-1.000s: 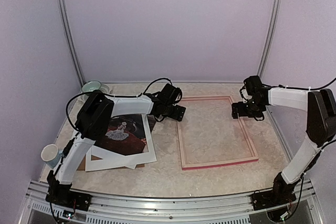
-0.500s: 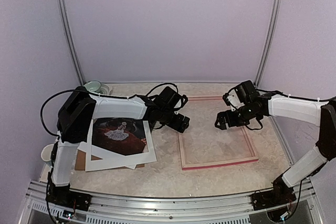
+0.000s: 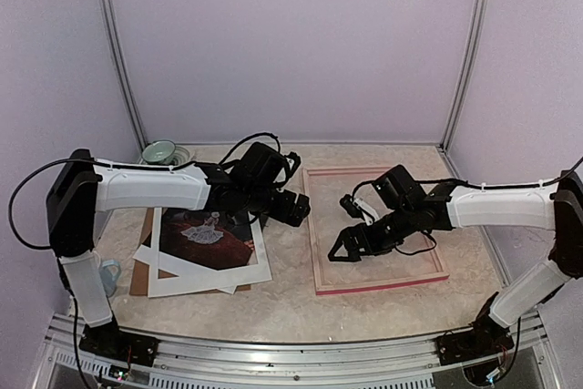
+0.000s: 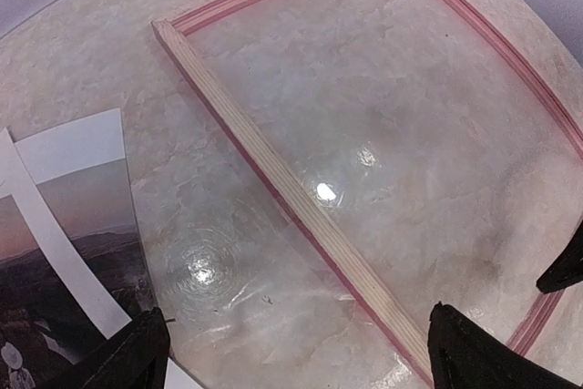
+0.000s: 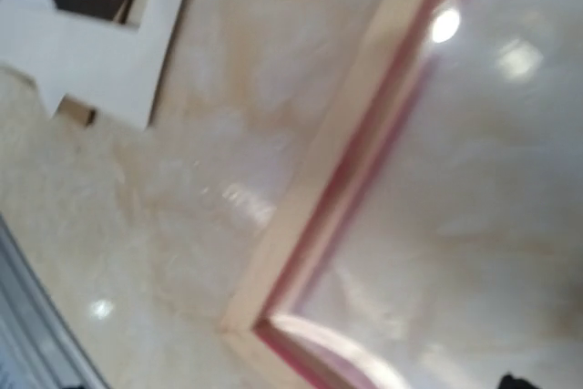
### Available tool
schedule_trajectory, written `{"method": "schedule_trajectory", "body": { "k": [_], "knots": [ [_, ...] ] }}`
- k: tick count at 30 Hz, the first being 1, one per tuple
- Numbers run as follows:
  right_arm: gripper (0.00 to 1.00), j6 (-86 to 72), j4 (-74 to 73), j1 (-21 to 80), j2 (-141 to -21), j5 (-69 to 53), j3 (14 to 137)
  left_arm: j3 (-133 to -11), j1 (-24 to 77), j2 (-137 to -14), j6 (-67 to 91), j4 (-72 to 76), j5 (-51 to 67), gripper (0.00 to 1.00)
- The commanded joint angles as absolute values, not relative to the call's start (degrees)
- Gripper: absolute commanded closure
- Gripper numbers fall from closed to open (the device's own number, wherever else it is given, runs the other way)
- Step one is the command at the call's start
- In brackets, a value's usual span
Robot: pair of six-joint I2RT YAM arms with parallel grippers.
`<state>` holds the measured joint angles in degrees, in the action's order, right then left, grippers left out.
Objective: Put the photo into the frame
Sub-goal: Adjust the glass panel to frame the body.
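The frame (image 3: 314, 234) lies flat on the table right of centre, pale wood face up with pink edges. The photo (image 3: 211, 230), dark with a small pale figure, lies to its left among a white mat (image 3: 209, 275) and a brown board (image 3: 139, 272). My left gripper (image 3: 293, 209) hovers open between the photo and the frame's left rail (image 4: 301, 202); its fingers (image 4: 137, 357) straddle bare table. My right gripper (image 3: 344, 227) hangs open over the frame's left half. The blurred right wrist view shows the frame's near left corner (image 5: 250, 321).
A pale green bowl (image 3: 159, 150) stands at the back left corner. A paper cup (image 3: 109, 272) sits at the left edge behind my left arm. The mat's corner (image 5: 100, 61) shows in the right wrist view. Purple walls close the table on three sides.
My right gripper has swept from the frame's right rail leftward and nearer, across the frame's inside. My left arm's elbow has swung left, and its gripper has stayed by the frame's left rail.
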<state>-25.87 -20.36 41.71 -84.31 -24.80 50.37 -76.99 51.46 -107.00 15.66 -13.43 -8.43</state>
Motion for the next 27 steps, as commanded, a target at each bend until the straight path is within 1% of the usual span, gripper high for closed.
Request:
{"method": "schedule_trajectory", "body": {
  "k": [1, 7, 15, 21, 27],
  "knots": [
    [0.02, -30.5, -14.5, 43.4, -87.7, -30.5, 48.0, -75.6, 51.4, -104.4, 17.6, -10.9, -9.6, 0.02],
    [0.02, -30.7, -15.0, 44.3, -91.5, -31.8, 47.5, -74.5, 51.4, -103.6, 18.2, -9.4, -9.1, 0.02],
    [0.02, -30.2, -21.3, 44.3, -90.4, -29.0, 46.2, -74.6, 51.4, -104.4, 18.5, -9.2, -8.3, 0.01],
    [0.02, -29.9, -22.8, 44.3, -91.1, -28.1, 44.8, -74.8, 51.4, -104.8, 18.6, -9.2, -7.8, 0.01],
    [0.01, -29.6, -26.2, 44.3, -89.9, -24.5, 46.2, -74.7, 51.4, -104.5, 18.5, -9.4, -8.6, 0.01]
  ]
}}
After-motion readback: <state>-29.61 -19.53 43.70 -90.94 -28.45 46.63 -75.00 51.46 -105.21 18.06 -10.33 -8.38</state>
